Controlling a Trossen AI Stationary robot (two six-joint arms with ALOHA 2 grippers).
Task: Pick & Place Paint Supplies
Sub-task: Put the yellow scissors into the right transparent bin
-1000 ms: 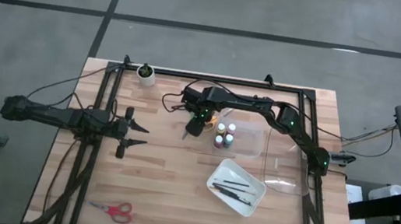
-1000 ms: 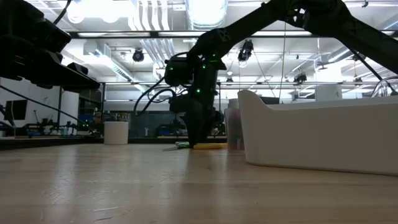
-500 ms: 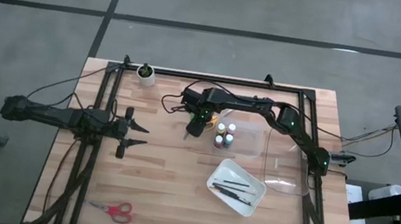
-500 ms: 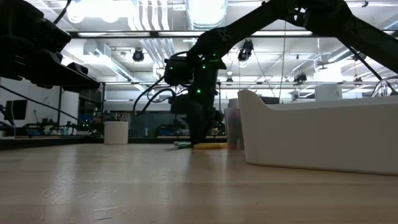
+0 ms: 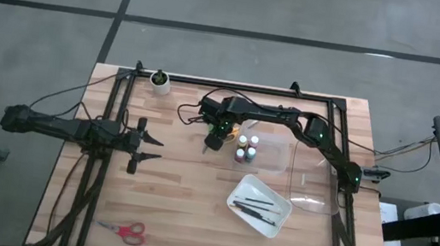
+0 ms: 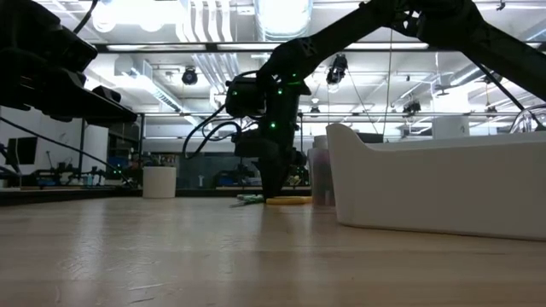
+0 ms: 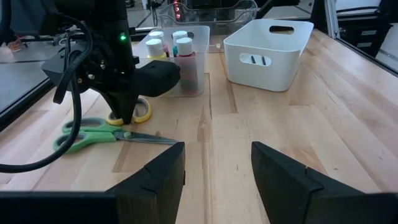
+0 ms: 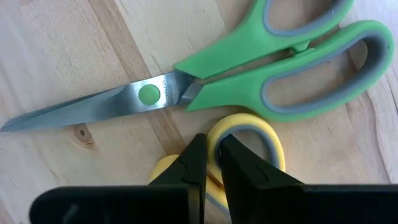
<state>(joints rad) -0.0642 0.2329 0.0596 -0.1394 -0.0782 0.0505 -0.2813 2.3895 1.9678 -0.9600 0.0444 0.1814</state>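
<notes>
Two scissors lie side by side at the centre of the high view; the right gripper point(image 8: 210, 163) stands over them, its fingers pinched nearly together on the handle loop of the yellow-handled scissors point(image 8: 249, 146), with the green-handled scissors point(image 8: 249, 53) just beside. Red-handled scissors point(image 5: 125, 230) lie at the lower left; the left gripper point(image 5: 150, 149), half open and empty, waits at the left; paint bottles point(image 5: 246, 148) stand right of centre, above the white tray point(image 5: 238, 189) holding brushes point(image 5: 260, 207).

A wooden table point(image 5: 181, 212) fills the middle of the high view, on a grey floor. A small white round cup point(image 5: 160, 83) stands near its upper left corner. A white rectangular tray point(image 5: 276, 196) sits right of centre, tilted. Just right of it lies a clear plastic bin point(image 5: 312, 177).
</notes>
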